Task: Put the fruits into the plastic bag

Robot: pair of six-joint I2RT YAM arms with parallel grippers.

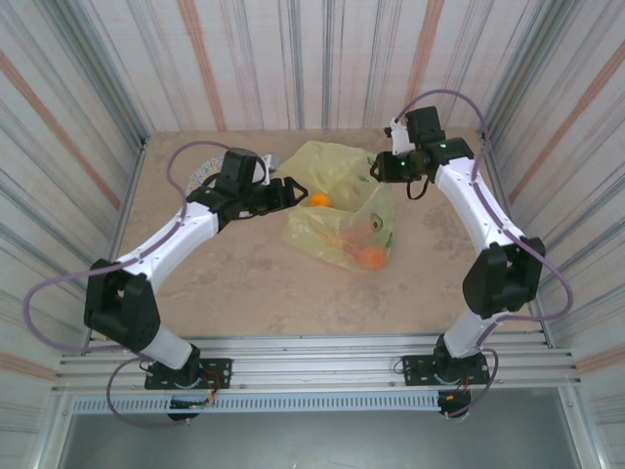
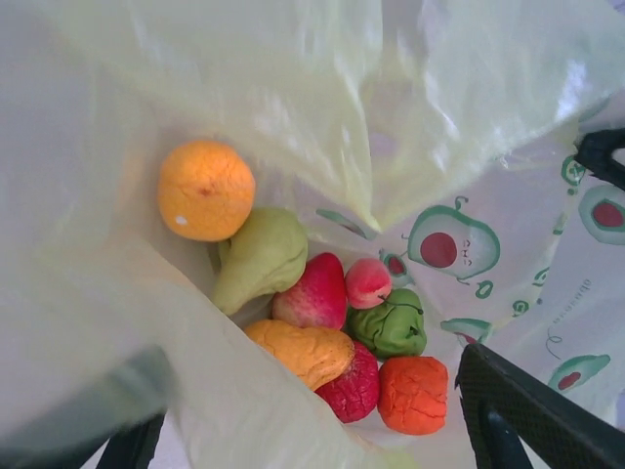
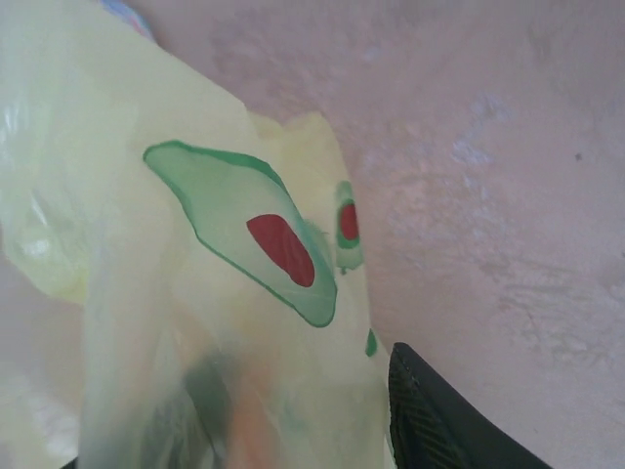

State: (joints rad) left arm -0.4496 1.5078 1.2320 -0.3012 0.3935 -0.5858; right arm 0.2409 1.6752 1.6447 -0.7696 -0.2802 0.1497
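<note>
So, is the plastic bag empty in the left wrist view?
No, the fruits lie piled inside the plastic bag, an orange one among them.

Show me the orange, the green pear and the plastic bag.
orange [image 2: 205, 191], left wrist view, middle of its dimpled skin.
green pear [image 2: 264, 254], left wrist view, its wide lower body.
plastic bag [image 1: 330, 161], top external view, its bare upper fold.
</note>
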